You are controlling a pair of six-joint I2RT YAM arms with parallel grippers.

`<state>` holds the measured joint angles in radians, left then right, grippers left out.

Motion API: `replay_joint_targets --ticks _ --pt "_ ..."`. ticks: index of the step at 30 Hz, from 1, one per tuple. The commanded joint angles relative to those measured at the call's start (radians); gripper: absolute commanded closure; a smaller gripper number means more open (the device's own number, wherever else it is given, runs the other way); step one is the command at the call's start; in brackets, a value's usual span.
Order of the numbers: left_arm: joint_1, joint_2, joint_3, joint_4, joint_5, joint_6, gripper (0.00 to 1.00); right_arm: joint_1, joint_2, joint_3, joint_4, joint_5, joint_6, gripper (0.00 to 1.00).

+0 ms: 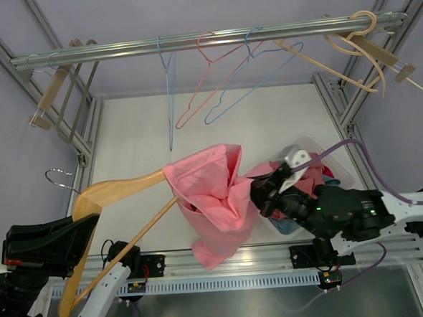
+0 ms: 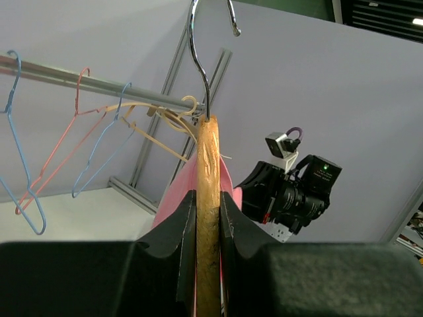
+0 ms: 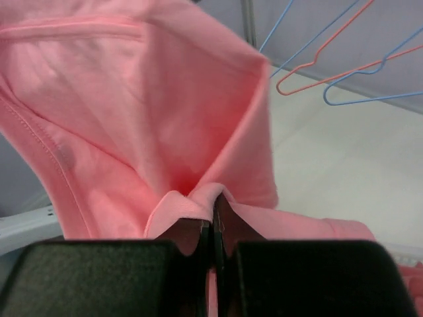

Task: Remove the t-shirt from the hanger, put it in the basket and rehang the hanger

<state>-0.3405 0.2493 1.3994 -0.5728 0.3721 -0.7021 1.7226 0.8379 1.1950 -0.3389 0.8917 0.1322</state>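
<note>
Top external view: the pink t-shirt point(image 1: 215, 201) hangs bunched over one end of the wooden hanger point(image 1: 123, 184), above the near part of the table point(image 1: 138, 134) between the two arms, its lower edge drooping toward the table's near edge. The right gripper point(image 3: 213, 228) is closed tight on a fold of the t-shirt fabric, while the left gripper point(image 2: 208, 221) clamps the hanger's wooden body below the chrome hook point(image 2: 201, 72), pressed against both faces. Behind, blue and red wire hangers point(image 1: 169, 103) hang from the overhead rail point(image 1: 211, 38), and a clear bin point(image 1: 312, 144) of clothes sits beside the right arm.
</note>
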Motion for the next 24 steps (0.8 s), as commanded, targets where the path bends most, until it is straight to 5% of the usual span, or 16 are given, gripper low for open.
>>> replay_joint_targets --ticks 1,6,8,9,10,13,18,22,24 --pt "0.005 -0.024 -0.034 0.108 0.013 -0.028 1.0 -0.101 0.076 -0.02 0.061 -0.224 -0.077 0.95" --pt "0.005 -0.05 -0.095 0.106 0.008 -0.014 1.0 -0.339 0.067 -0.122 0.126 -0.41 -0.008 0.86" --pt "0.005 -0.054 -0.129 0.106 0.007 -0.013 1.0 -0.365 0.073 -0.155 0.159 -0.473 -0.006 0.69" --pt "0.005 -0.056 -0.135 0.108 0.01 -0.013 1.0 -0.376 0.079 -0.166 0.175 -0.49 -0.006 0.46" --pt "0.005 -0.056 -0.14 0.11 0.011 -0.011 1.0 -0.395 0.082 -0.176 0.19 -0.522 -0.005 0.35" --pt "0.005 -0.054 -0.148 0.119 0.016 -0.005 1.0 -0.444 0.092 -0.218 0.274 -0.61 -0.002 0.14" --pt "0.005 -0.056 -0.139 0.123 0.034 -0.01 1.0 -0.535 0.116 -0.276 0.409 -0.734 0.007 0.11" --pt "0.005 -0.054 -0.113 0.125 0.053 -0.022 1.0 -0.572 0.155 -0.284 0.51 -0.783 0.014 0.2" --pt "0.005 -0.053 -0.108 0.125 0.059 -0.023 1.0 -0.574 0.17 -0.293 0.55 -0.809 0.018 0.43"
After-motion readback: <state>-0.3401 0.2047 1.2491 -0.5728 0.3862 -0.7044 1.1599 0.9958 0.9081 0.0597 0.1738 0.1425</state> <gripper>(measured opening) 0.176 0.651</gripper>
